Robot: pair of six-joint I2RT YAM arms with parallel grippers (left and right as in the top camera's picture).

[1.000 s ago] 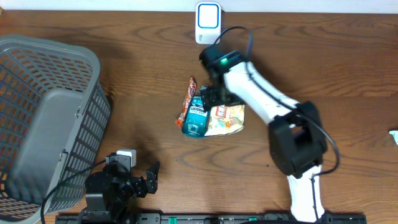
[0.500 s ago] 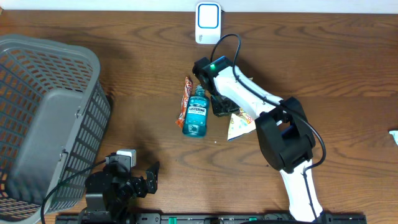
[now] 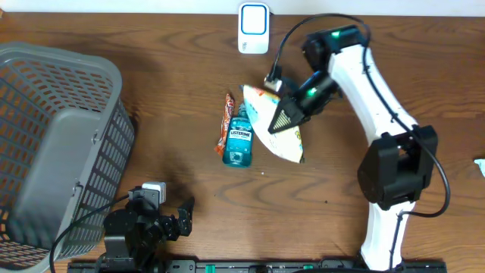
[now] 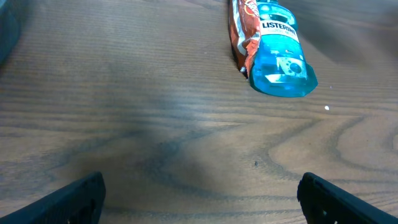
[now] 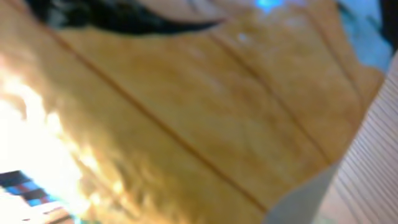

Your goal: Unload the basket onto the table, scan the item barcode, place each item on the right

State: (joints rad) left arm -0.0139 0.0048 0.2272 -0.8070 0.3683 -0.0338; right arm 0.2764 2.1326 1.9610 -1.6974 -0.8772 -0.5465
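Overhanging the mouthwash bottle's (image 3: pixel 238 141) edge: snack bag (image 3: pixel 282 142) in right gripper (image 3: pixel 291 114).

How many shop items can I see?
3: blue mouthwash bottle lying mid-table, orange wrapper against its left side, snack bag held up in the right arm's jaws. Another could hide beneath the bag.

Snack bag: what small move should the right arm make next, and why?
Probably swing the bag toward the scanner: the right gripper is shut on it, but it hangs short of the scanner, to its lower right in the overhead view.
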